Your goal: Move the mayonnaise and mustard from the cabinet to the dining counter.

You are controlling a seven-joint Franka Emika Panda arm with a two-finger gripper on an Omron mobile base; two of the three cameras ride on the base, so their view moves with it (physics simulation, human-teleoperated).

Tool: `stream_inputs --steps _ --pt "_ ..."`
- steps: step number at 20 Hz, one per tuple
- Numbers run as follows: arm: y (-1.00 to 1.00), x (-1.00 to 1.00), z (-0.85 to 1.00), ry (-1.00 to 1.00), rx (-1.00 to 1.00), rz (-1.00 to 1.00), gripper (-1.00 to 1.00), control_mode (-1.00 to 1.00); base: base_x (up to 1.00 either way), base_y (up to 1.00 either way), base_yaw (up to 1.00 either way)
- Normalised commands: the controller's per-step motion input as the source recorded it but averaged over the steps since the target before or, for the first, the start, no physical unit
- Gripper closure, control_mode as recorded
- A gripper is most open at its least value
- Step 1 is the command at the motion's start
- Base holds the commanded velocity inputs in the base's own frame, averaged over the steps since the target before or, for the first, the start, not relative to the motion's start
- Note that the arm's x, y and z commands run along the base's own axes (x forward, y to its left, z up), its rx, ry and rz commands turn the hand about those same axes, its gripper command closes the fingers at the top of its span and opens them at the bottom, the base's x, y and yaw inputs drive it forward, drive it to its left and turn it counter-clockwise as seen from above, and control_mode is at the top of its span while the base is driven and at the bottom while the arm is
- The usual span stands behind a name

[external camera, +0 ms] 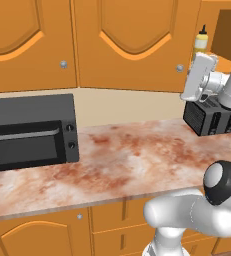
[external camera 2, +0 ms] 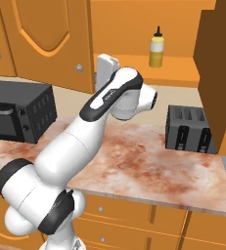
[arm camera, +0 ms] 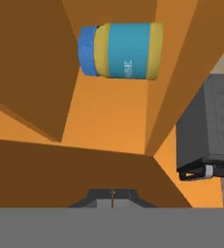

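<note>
mayonnaise jar stands on the cabinet shelf straight ahead of the fingers, well apart; fingers closed, holding nothing.

The white arm reaches up and forward, its claw empty with fingertips pressed together.

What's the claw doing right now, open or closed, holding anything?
Claw: closed, holding nothing; the mayonnaise jar sits ahead of it on the cabinet shelf, untouched.

Cabinet shelf: mustard, mayonnaise standing.
</note>
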Motion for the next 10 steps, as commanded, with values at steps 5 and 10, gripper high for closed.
stream_inputs --steps 5,10 --pt "0.37 -0.95 0.18 -0.15 0.0 0.24 1.0 -1.0 0.0 0.0 0.0" --pt "0.64 -1.0 0.2 -0.25 -0.01 0.21 1.0 -1.0 0.0 0.0 0.0"
